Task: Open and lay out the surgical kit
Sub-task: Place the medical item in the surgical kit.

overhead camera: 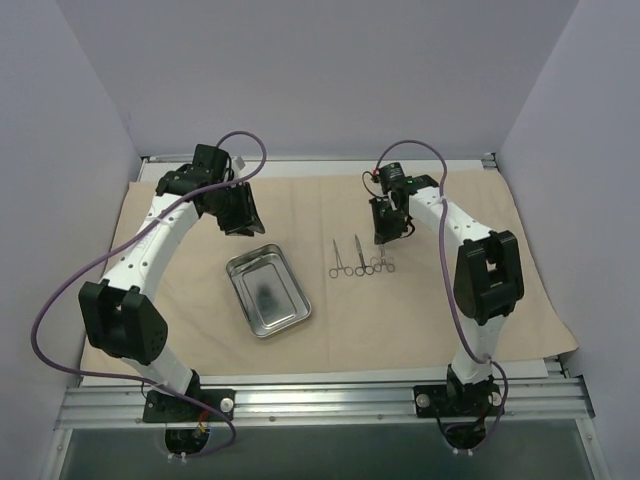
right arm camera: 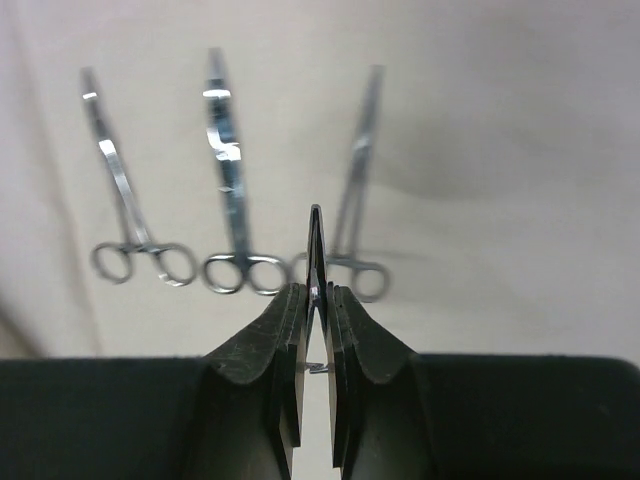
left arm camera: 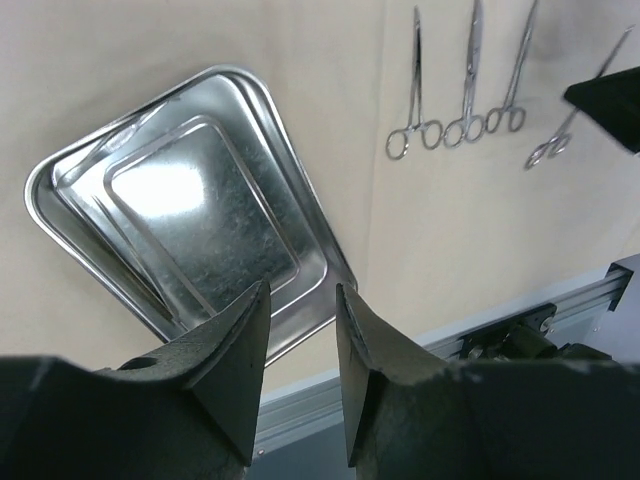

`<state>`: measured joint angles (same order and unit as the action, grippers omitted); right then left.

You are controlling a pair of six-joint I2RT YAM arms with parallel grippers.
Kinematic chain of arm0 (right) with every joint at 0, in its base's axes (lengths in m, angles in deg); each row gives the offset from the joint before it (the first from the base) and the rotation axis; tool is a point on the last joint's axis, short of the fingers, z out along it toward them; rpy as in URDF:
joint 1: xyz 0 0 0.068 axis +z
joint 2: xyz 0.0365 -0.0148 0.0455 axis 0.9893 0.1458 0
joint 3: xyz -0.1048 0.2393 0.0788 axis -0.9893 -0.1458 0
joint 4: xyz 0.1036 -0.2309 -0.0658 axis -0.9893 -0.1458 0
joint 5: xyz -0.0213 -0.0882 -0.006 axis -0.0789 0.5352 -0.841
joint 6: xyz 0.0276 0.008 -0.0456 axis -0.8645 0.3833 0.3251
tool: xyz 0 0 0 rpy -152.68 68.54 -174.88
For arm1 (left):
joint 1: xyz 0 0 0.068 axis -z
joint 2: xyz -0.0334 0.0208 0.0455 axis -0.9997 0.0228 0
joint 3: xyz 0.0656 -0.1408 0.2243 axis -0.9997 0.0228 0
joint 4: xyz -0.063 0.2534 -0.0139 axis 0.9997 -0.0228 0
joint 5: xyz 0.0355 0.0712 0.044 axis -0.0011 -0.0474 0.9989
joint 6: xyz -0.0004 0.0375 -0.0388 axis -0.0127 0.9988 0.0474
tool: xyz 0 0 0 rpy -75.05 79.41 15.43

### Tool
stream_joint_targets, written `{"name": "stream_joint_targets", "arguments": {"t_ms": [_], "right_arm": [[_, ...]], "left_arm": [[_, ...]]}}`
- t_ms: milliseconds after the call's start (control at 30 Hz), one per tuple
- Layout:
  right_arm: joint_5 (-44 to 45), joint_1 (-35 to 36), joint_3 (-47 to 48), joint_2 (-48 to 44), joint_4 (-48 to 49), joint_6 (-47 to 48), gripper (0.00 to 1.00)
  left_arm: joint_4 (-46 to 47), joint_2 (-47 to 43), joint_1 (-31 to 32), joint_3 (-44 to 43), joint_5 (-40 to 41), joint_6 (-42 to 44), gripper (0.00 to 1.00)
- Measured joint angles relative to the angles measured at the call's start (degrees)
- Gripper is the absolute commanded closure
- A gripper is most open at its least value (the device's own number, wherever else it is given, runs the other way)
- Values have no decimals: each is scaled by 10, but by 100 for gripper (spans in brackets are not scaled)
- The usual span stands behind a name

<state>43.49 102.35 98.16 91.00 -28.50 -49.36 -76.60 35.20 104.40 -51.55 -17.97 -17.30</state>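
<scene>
Beige cloth wrap (overhead camera: 380,330) lies opened flat across the table, covering most of it. Steel tray (overhead camera: 267,291) sits on the cloth at about 8 o'clock from cloth centre, skewed, and reads empty in the left wrist view. Three forceps lie in a row on the cloth at 3 o'clock of the tray, rings toward the near edge, tips toward 12 o'clock: left forceps (right arm camera: 108,150), middle forceps (right arm camera: 228,160), third forceps (right arm camera: 357,165). They lie close together but apart along the shafts; the rings of the left and middle ones look touching in the left wrist view. Right gripper (right arm camera: 316,292) is at the 3 o'clock end of the row, just above the third one's rings, clamped tight on the held forceps (right arm camera: 316,240), seen edge-on between the pads. In the left wrist view that fourth one (left arm camera: 560,135) hangs tilted, tips toward 1 o'clock; can't tell if its rings touch the cloth. Left gripper (left arm camera: 301,290) hovers at 11 o'clock of the tray, fingers parted by a narrow gap, nothing between them.
</scene>
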Motion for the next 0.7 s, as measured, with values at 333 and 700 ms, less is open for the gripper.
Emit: {"name": "stream_joint_targets", "arguments": {"t_ms": [333,700], "right_arm": [[114,-46,-5,27,-14,16,100],[151,-68,-5,92,1,33,100]], "left_arm": [[0,0,0,43,-12,3,60],[1,0,0,44,-22,10,61]]}}
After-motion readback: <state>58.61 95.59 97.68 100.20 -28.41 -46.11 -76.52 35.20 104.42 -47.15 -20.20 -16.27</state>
